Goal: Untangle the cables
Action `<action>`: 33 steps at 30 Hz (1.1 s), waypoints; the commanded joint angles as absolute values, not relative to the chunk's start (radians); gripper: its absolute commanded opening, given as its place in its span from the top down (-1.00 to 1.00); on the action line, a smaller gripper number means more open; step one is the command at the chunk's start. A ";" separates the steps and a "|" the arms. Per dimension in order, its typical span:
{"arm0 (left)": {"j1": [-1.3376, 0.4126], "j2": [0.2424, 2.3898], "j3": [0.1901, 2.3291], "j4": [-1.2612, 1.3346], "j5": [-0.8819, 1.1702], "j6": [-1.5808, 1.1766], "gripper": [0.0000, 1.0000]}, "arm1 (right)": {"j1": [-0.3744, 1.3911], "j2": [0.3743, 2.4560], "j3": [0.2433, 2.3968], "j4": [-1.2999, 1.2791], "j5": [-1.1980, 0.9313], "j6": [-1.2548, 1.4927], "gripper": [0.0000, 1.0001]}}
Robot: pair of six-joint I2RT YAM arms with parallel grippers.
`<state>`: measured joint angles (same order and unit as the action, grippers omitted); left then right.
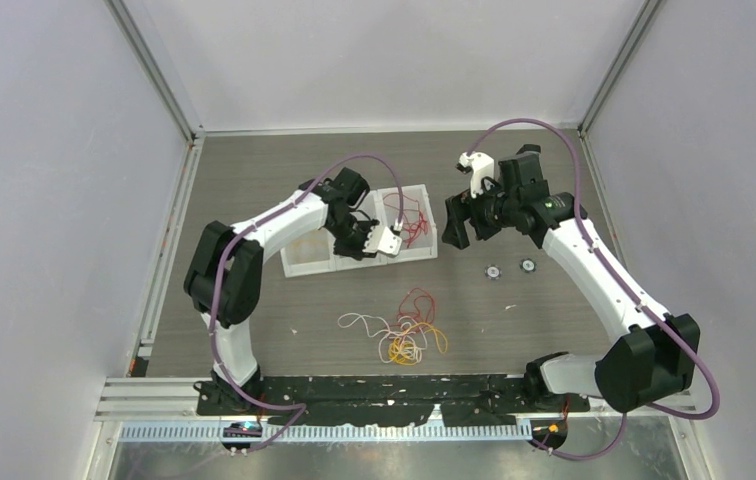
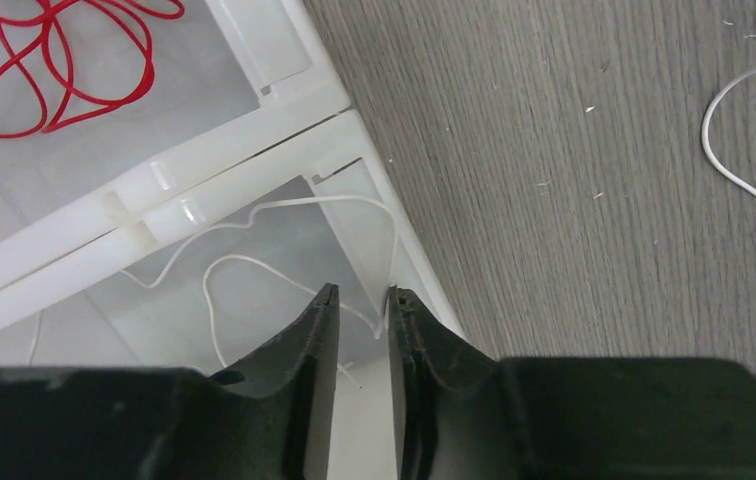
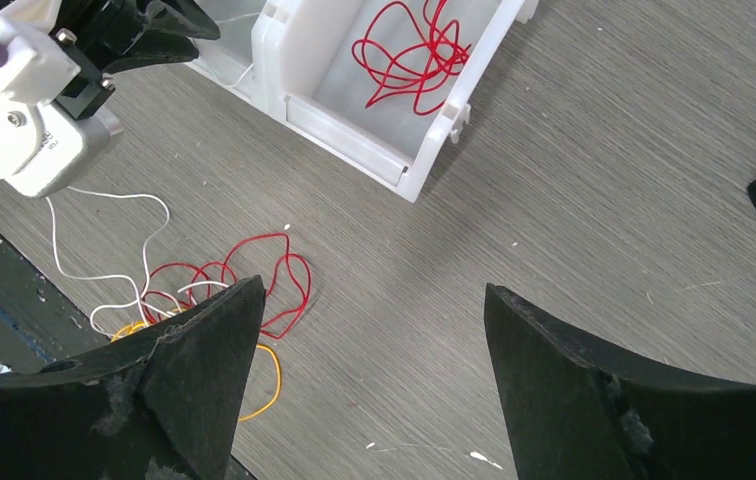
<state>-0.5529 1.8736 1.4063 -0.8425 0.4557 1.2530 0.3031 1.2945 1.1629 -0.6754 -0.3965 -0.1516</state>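
A loose tangle of red, white and yellow-orange cables lies on the table in front of the arms; in the right wrist view its red loops and a yellow loop show beside my left finger. A separate red cable lies in the right compartment of a white tray. A white cable lies in the middle compartment. My left gripper hangs over that compartment, jaws a narrow gap apart, the white cable between them. My right gripper is wide open and empty above bare table.
Two small round discs lie on the table right of the tangle. Another white strand curls on the wood beside the tray wall. Grey enclosure walls stand close on both sides and at the back.
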 commanded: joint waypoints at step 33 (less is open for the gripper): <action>-0.548 1.944 1.503 -0.766 0.262 1.325 0.75 | 0.264 1.311 1.184 -0.669 -0.453 -0.159 -0.68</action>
